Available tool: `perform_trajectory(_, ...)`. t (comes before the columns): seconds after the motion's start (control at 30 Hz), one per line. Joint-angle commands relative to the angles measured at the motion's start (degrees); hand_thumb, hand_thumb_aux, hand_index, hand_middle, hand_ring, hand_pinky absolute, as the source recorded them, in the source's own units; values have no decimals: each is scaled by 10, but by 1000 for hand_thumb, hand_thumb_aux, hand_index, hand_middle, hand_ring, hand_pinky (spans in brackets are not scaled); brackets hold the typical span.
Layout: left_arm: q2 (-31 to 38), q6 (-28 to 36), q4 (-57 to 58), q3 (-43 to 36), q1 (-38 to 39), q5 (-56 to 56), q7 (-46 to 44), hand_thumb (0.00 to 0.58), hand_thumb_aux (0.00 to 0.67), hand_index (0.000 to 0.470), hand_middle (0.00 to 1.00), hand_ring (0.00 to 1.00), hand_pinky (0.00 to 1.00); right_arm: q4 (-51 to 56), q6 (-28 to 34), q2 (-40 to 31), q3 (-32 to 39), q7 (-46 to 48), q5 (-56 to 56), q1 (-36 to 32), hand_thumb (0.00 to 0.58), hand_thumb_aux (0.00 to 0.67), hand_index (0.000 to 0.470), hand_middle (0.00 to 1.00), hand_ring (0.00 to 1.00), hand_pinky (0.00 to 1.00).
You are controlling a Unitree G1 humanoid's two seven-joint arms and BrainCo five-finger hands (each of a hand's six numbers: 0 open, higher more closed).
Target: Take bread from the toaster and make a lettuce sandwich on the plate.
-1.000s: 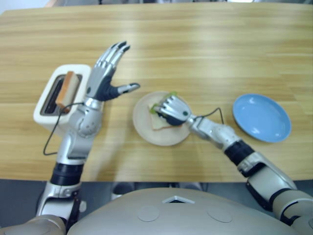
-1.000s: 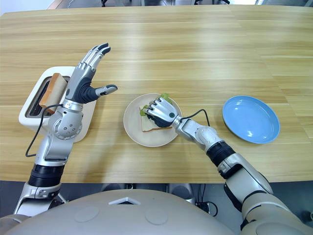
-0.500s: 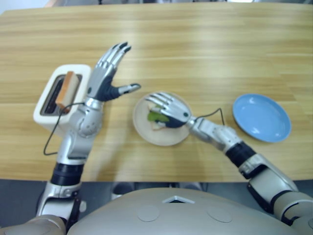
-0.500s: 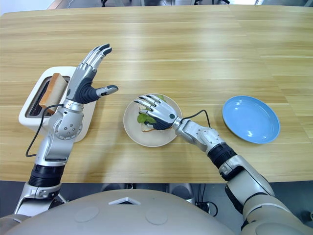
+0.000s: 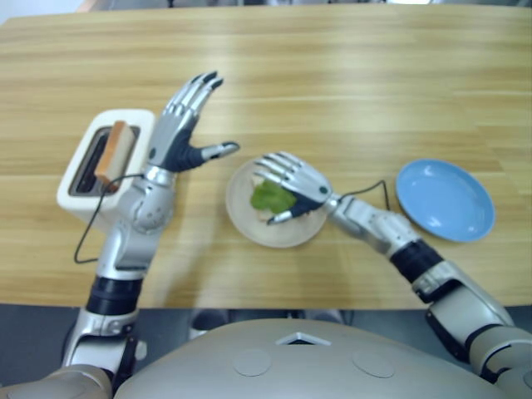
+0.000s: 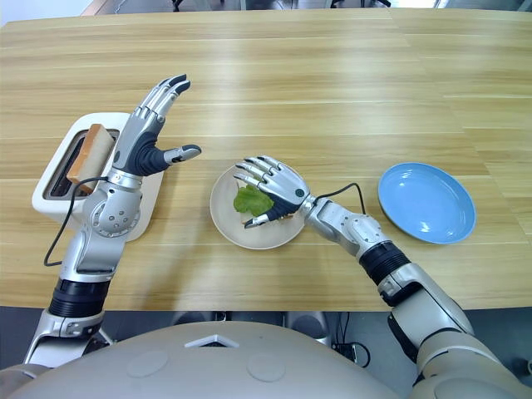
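We judge the task to be a little past the half. In the middle of the frame, on the beige plate (image 6: pixel 224 223), a green lettuce leaf (image 6: pixel 248 200) lies on a slice of bread (image 5: pixel 262 214). The leaf and the hand beside it hide most of this slice, so we see only a pale edge of it. The right hand (image 6: pixel 278 187) is over the right part of this plate, with its fingers spread and nothing between them. It is just beside the leaf, and we cannot tell if the fingertips touch it.

At the left of the frame the white toaster (image 6: pixel 46 198) has one more slice of bread (image 6: pixel 87 154) standing upright in its slot. The left hand (image 6: pixel 145 133) is raised just to the right of the toaster. It is open, the fingers are straight and point to the upper part of the frame, and it holds nothing.

So, as we understand, the bottom slice and the lettuce are in place. What is left is to take the second slice out of the toaster and put it on top of the leaf. The left hand is the nearer one for this.

A blue plate (image 6: pixel 426 202) sits at the right of the wooden table (image 6: pixel 332 83), well apart from the sandwich.
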Motion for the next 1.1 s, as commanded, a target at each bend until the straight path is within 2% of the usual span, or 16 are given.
perform_trajectory(0.03,1,6,-9,9,-6,-8,-2,0,0,0,0,0,0,-39,-5,-14,-44,-8,42,19,0,0,0,0,0,0)
perform_trajectory(0.2,20,18,-71,62,-11,-45,-24,0,0,0,0,0,0,-95,-29,-33,-142,-18,143,52,0,0,0,0,0,0)
perform_trajectory(0.3,58,44,-124,130,-7,-105,-72,0,0,0,0,0,0,-111,-42,-45,-204,-25,191,76,0,0,0,0,0,0)
perform_trajectory(0.37,109,51,-141,198,8,-118,-102,0,0,0,0,0,0,-112,-50,-54,-239,-30,214,93,0,0,0,0,0,0)
perform_trajectory(0.47,188,40,-114,294,73,-114,-146,0,0,0,0,0,0,-116,-55,-63,-278,-32,226,120,0,0,0,0,0,0)
perform_trajectory(0.6,245,22,-45,379,196,-89,-181,0,0,0,0,0,0,-125,-55,-67,-316,-36,225,156,0,0,0,0,0,0)
perform_trajectory(0.67,253,21,-26,393,249,-73,-194,0,0,0,0,0,0,-130,-53,-66,-328,-37,223,166,0,0,0,0,0,0)
perform_trajectory(0.8,255,15,-2,382,302,-51,-198,0,0,0,0,0,0,-148,-48,-60,-344,-34,213,178,0,0,0,0,0,0)
perform_trajectory(1.1,248,37,20,327,275,-20,-187,0,0,0,0,0,0,-174,-31,-58,-348,-39,174,185,0,0,0,0,0,0)
